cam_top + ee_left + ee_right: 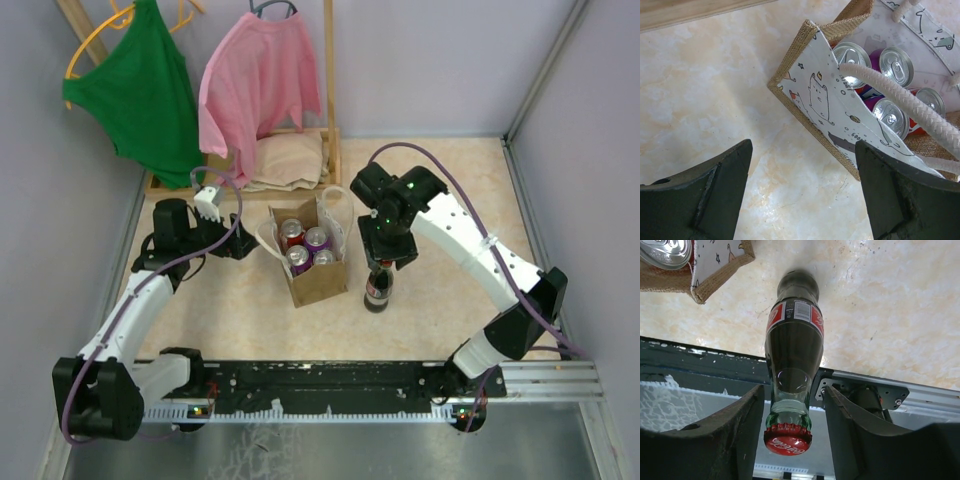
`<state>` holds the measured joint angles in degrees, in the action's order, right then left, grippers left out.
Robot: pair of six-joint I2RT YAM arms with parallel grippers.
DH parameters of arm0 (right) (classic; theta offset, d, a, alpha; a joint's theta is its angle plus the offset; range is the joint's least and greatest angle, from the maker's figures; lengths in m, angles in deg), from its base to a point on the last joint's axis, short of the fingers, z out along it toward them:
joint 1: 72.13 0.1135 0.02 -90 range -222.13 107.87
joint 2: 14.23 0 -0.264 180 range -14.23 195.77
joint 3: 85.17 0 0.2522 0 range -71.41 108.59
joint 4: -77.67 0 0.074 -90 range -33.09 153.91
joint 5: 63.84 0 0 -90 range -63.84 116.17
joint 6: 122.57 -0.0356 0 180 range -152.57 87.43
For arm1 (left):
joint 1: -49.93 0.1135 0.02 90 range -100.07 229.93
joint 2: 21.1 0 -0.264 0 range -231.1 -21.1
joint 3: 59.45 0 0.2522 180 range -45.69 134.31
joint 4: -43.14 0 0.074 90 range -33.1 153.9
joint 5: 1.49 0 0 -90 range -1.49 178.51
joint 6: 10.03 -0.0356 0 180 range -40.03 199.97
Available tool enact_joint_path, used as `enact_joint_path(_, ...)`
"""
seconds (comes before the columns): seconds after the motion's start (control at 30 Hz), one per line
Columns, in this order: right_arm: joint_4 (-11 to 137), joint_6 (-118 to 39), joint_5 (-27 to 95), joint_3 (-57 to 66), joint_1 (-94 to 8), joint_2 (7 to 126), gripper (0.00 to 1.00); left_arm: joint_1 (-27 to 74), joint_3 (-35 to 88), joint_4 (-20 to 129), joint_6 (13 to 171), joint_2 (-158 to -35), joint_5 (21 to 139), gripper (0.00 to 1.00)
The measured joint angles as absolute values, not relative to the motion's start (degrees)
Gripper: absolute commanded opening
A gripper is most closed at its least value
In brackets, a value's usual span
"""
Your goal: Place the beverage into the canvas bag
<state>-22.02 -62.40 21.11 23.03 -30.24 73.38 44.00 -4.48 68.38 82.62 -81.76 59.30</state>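
The beverage is a dark glass cola bottle with a red cap, standing upright on the table just right of the canvas bag. The bag is tan with white rope handles and holds several soda cans. My right gripper is open directly above the bottle. In the right wrist view its gripper straddles the neck of the bottle, with a gap on each side. My left gripper is open and empty just left of the bag. In the left wrist view that gripper is by the bag's wall.
A wooden rack at the back holds a green shirt and a pink shirt, with a folded beige cloth on its base. The black arm rail runs along the near edge. Grey walls close both sides.
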Motion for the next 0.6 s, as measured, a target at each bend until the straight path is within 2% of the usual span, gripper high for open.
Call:
enact_joint_path(0.1,-22.0,-62.4,21.0,23.0,-30.2,73.4,0.46,44.0,-4.5,68.4,82.7,-81.8,59.3,0.89)
enact_joint_path(0.27,-21.8,-62.2,21.0,22.8,-30.2,73.4,0.29,44.0,-4.5,68.4,82.7,-81.8,59.3,0.89)
enact_joint_path(0.37,-22.1,-62.2,20.3,22.8,-30.2,73.3,0.24,44.0,-4.5,68.4,82.7,-81.8,59.3,0.89)
enact_joint_path(0.5,-22.2,-62.2,20.4,22.7,-30.2,73.2,0.0,44.0,-4.5,68.3,82.8,-81.8,59.3,0.89)
enact_joint_path(0.6,-22.1,-62.2,20.4,22.7,-30.2,73.2,0.0,44.0,-4.5,68.3,82.8,-81.8,59.3,0.89)
